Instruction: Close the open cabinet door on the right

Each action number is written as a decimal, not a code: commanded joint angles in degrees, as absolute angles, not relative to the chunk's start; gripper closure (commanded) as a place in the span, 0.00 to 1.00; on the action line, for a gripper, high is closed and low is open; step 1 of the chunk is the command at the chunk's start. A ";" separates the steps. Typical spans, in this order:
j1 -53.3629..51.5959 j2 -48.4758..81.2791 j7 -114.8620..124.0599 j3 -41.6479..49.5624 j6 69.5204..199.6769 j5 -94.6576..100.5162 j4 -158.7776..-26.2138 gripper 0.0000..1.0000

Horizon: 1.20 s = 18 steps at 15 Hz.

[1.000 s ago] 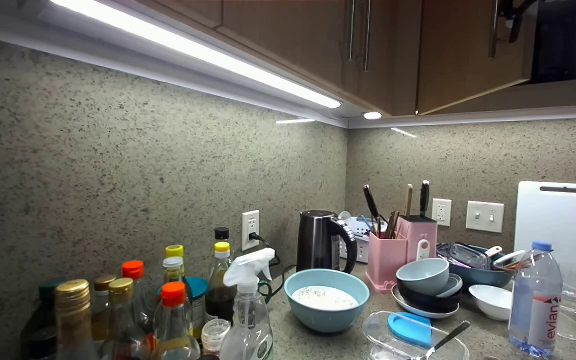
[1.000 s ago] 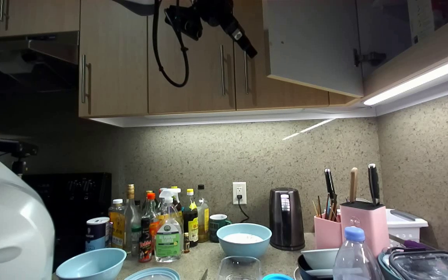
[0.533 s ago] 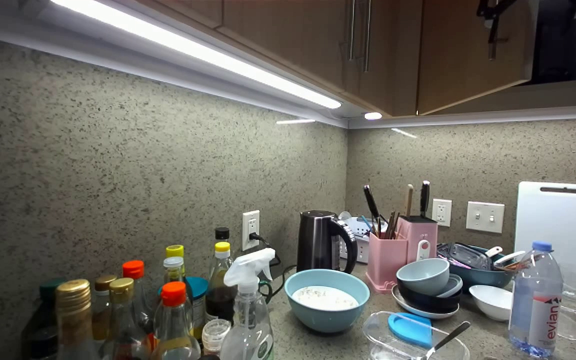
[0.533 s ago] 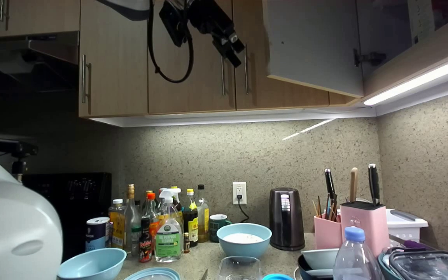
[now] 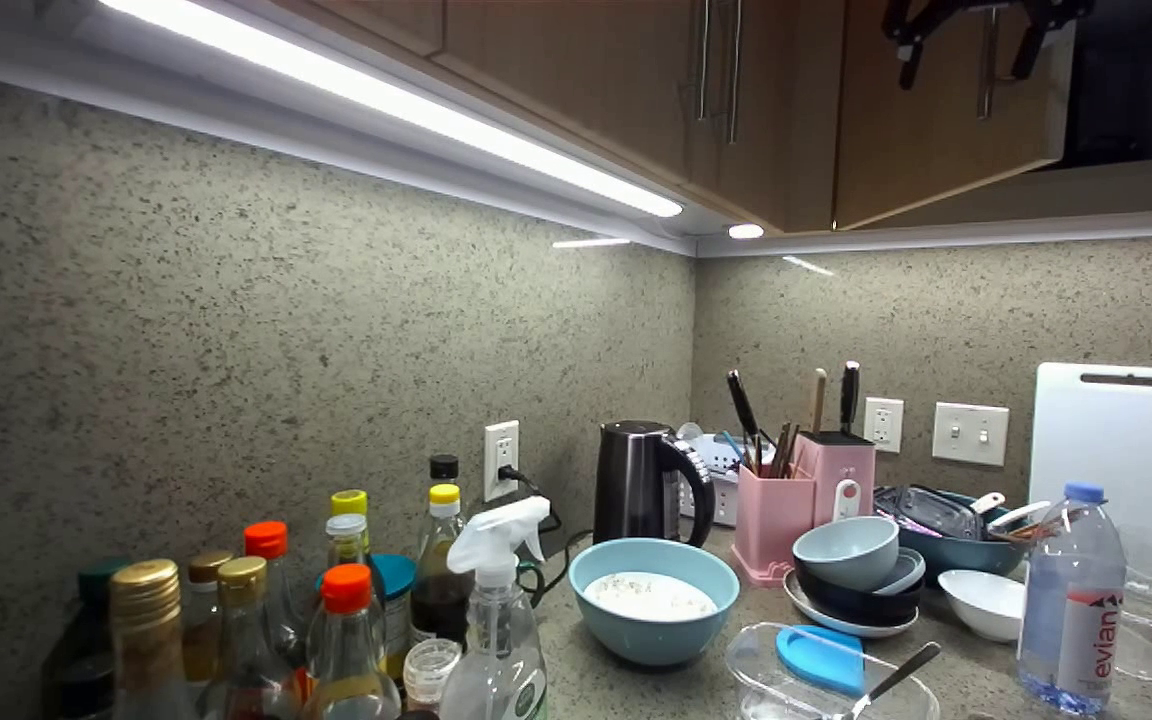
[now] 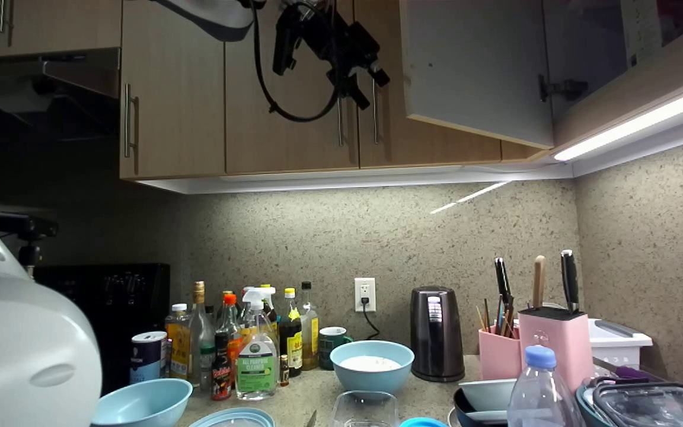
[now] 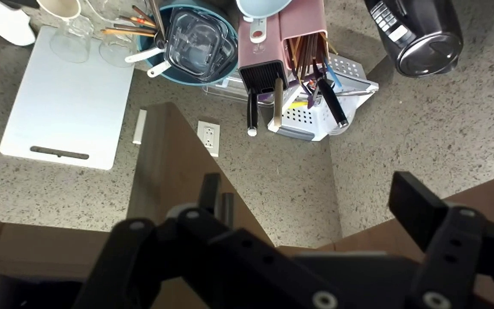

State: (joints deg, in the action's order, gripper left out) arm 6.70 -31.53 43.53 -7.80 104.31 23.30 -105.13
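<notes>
The brown wooden cabinet door (image 5: pixel 926 140) stands ajar at the upper right in an exterior view, its dark interior showing beside its free edge. Its grey inner face (image 6: pixel 478 65) shows in an exterior view, and its brown face (image 7: pixel 174 159) slants through the left of the wrist view. Its metal bar handle (image 5: pixel 987 70) also shows in the wrist view (image 7: pixel 228 206). My gripper (image 5: pixel 966 70) is open and empty, its fingers spread in the wrist view (image 7: pixel 311 193). It is on the door's outer side, left finger overlapping the door near the handle; I cannot tell whether they touch.
Closed wall cabinets (image 6: pixel 294 107) with bar handles line the wall behind my gripper. On the counter below are a kettle (image 5: pixel 636 480), a pink knife block (image 5: pixel 836 470), bowls (image 5: pixel 654 600), several bottles and an upright white cutting board (image 5: pixel 1126 450).
My gripper has moved left across the door's front in an exterior view and has turned, so both spread fingers show there. The door has not visibly moved.
</notes>
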 commanded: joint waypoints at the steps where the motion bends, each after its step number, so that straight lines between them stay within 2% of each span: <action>1: 7.29 -31.45 43.29 -8.23 104.22 22.98 -104.85 0.00; 10: 10.23 -24.23 50.00 -5.21 93.58 19.68 -95.53 0.00; 18: 15.04 -25.39 55.39 6.51 86.67 14.19 -93.09 0.00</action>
State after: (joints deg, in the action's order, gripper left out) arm 12.65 -24.84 53.94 3.08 90.14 16.82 -94.03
